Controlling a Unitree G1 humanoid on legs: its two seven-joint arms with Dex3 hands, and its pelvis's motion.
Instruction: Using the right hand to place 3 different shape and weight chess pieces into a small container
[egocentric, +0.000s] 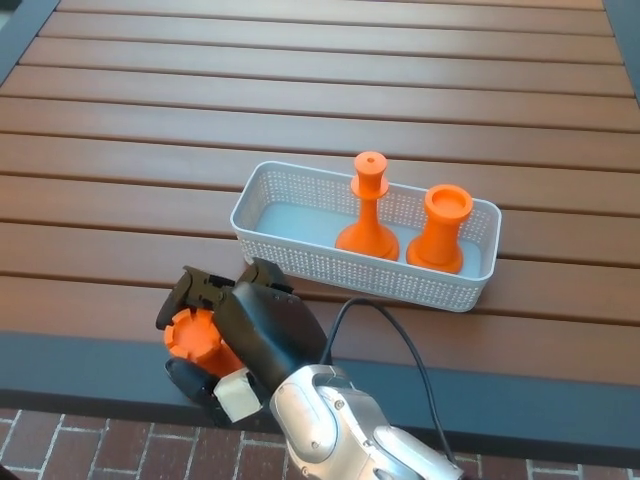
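Observation:
My right hand (235, 335) is at the table's near edge, left of centre, its black fingers closed around an orange rook-shaped chess piece (197, 340). The piece shows its notched top and is partly hidden by the fingers and thumb. Behind it to the right stands a white perforated basket (290, 255). Two orange chess pieces stand upright in it: a slim one with a small round head (368, 208) and a stouter one with a cupped top (442, 228). My left hand does not show.
The brown slatted table (300, 110) stretches away behind the basket. Its dark front rim (520, 400) runs under my forearm, with a brick floor below. A black cable (400, 345) loops from my wrist across the rim.

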